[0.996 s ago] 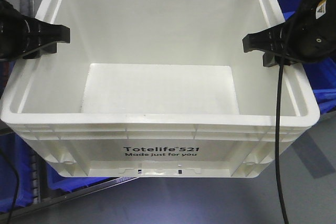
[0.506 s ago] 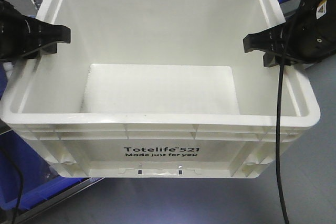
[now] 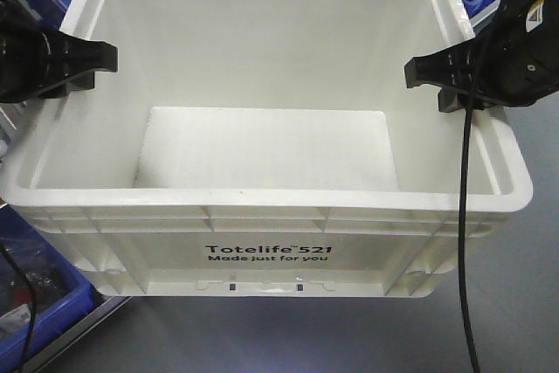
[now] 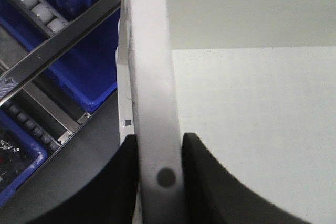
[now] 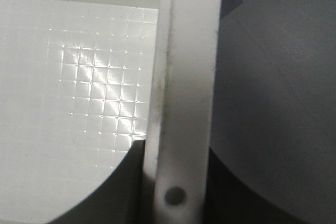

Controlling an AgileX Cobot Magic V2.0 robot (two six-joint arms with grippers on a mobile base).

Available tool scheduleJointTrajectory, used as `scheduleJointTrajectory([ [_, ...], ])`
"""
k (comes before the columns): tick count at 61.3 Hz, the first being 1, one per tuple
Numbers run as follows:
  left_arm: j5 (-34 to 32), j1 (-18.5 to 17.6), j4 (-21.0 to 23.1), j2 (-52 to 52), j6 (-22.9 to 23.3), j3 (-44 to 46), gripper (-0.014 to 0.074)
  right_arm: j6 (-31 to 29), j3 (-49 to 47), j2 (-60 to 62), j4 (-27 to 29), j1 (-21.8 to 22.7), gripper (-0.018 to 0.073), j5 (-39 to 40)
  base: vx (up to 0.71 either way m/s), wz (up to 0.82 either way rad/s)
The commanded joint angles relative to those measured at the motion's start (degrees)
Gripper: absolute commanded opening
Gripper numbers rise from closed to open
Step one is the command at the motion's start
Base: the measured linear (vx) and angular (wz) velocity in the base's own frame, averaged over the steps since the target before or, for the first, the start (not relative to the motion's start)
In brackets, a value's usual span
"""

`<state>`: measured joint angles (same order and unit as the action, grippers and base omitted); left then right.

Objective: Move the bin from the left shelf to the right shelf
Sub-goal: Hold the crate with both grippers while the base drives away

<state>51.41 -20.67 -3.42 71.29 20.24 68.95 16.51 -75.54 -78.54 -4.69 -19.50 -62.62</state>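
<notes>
Black-fingered left gripper (image 3: pixel 87 65) and right gripper (image 3: pixel 430 74) each clamp one side rim of the white bin (image 3: pixel 262 255), one finger inside and one outside the wall, holding it level between them, near blue bins (image 3: pixel 39 316) lower left.

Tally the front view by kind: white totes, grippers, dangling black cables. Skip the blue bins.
white tote: 1
grippers: 2, the left gripper and the right gripper, each clamped on a side rim
black cables: 2, one hanging on each side
Total: 5
</notes>
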Motion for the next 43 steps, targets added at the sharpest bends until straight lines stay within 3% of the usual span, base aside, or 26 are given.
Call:
scheduleJointTrajectory([
  [1, -6.06, -0.17, -2.20, -1.91, -1.08, 2.26, 0.0099, -1.04, -2.19, 2.71, -2.79, 0.29, 0.0024, 4.04, -0.03, -0.40],
  [43, -6.06, -0.17, -2.20, -1.91, -1.08, 2.26, 0.0099, -1.04, -2.19, 2.71, -2.79, 0.29, 0.0024, 3.61, 0.02, -0.39],
])
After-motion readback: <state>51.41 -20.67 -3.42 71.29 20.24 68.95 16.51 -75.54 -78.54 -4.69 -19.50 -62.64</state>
